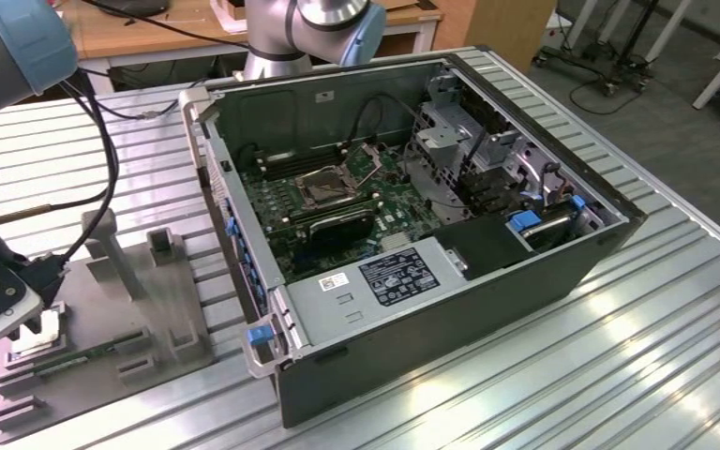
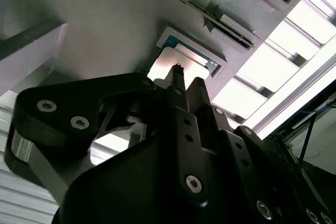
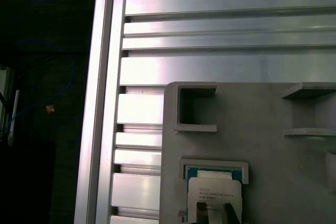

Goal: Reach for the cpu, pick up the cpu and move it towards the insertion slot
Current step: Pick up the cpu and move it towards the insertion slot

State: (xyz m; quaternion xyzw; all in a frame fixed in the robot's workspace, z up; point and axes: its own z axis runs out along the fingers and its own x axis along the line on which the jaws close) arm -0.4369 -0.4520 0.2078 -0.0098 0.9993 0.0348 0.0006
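Gripper (image 2: 186,77): the two black fingers stand slightly apart, clamped on nothing, tips directly over the cpu (image 3: 212,190); contact cannot be told. The cpu lies flat in the square recess (image 3: 215,163) of the grey tray (image 1: 91,319), a green memory stick (image 1: 82,357) just beside it. In the exterior view the tray sits at 8 o'clock from the open computer case (image 1: 460,319). The insertion slot (image 1: 325,186), inside the case, lies at 2 o'clock from the cpu, well apart
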